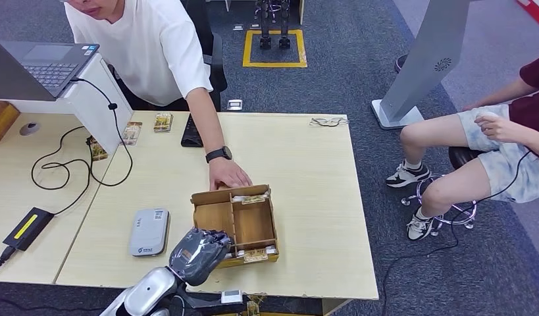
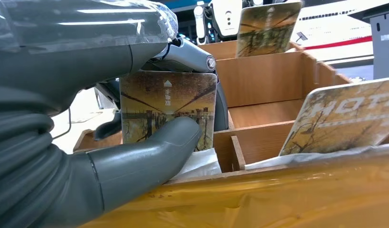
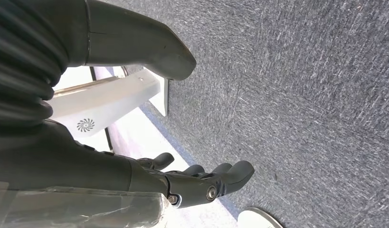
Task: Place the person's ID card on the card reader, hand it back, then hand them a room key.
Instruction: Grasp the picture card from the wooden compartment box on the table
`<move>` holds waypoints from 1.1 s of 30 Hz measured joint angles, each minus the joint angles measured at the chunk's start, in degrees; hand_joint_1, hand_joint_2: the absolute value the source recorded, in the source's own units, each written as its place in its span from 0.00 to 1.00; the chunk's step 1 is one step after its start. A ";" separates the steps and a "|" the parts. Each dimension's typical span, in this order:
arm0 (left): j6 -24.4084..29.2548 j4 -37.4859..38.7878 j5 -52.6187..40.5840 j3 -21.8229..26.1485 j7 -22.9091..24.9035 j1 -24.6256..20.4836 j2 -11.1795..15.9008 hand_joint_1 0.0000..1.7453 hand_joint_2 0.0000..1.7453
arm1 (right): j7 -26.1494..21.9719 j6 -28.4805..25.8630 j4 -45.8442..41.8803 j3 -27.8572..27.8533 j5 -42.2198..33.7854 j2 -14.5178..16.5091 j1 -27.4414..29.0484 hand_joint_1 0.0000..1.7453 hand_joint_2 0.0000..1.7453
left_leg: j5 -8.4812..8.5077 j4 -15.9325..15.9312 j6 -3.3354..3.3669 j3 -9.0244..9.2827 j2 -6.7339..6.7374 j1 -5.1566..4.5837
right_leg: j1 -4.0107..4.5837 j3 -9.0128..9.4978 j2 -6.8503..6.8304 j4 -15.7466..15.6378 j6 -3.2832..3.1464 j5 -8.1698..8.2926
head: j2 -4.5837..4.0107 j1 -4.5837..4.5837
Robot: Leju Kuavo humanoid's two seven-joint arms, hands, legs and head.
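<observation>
— Key card first: where does it sit against the left hand?

— Pinched. In the left wrist view the thick grey thumb presses on the card's lower face and darker fingers close behind its top edge, so it stands upright between them, just above the near corner of the wooden box.

— And from the head view?

— That hand hovers over the box's near left corner, on the pale wooden table. The card itself is hidden under the hand there.

— What is the card like?

— Flat, rounded corners, glossy, printed in yellow-brown with a dark tree-lined scene and a small white arrow near the top. Two more such cards lean in the box: one in the near slot, one at the far side.

— The box?

— Thin brown plywood, open-topped, split by dividers into compartments. Yellow tape covers its near wall.

— Anything beside it?

— A card reader, a smooth grey rounded slab, lies just left of the box. A person's hand, with a black watch at the wrist, rests on the table touching the box's far edge.

— The right hand?

— Holding nothing, fingers loosely apart, above grey carpet.
</observation>
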 joint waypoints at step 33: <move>7.68 -2.96 -1.87 0.23 -0.51 3.73 -2.35 1.00 1.00 | -0.54 0.09 -0.04 -0.02 0.00 0.00 0.34 0.00 1.00 | 0.00 0.00 0.00 -0.04 0.00 0.00 | 0.00 -0.06 0.00 0.00 0.00 0.00 | 0.00 0.00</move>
